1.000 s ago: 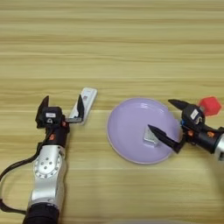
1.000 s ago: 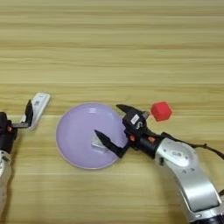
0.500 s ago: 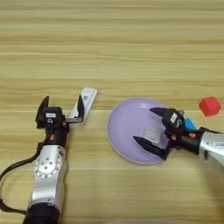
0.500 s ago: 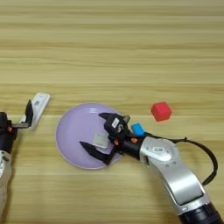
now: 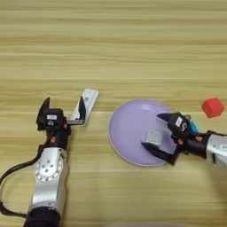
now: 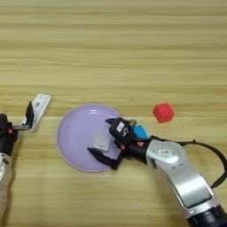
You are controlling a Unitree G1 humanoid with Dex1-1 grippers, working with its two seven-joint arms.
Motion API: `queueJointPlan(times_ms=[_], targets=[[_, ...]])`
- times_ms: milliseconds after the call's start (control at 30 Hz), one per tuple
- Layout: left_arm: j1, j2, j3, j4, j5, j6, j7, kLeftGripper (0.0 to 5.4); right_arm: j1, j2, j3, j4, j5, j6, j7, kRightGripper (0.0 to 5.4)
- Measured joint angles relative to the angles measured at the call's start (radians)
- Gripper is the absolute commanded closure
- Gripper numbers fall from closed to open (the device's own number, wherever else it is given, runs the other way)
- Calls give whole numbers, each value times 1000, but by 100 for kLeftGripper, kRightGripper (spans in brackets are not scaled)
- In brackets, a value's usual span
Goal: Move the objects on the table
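Right end effector [image 6: 105,142] reaches sideways over the smooth lilac round plate [image 6: 75,133], fingers spread wide around the silver-grey square block [image 6: 101,142] lying there. Left end effector [image 5: 62,109] rests spread open beside the long white bar [image 5: 87,103]; the red cube [image 6: 163,112] sits on the striped wooden desk [image 6: 115,53].

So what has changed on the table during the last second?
The right tool moved left over the lilac plate and now straddles the silver-grey block, fingers open, block not lifted. The red cube, the white bar and the left tool beside it stayed put.
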Motion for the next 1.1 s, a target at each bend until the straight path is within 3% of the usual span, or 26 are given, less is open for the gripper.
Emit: queueJointPlan(times_ms=[300, 1100], targets=[[7, 0, 0, -10, 0, 1, 7, 1, 6, 3, 43, 15, -12, 0, 3, 0], [13, -1, -2, -23, 0, 11, 7, 1, -14, 5, 37, 99, -57, -30, 2, 0]])
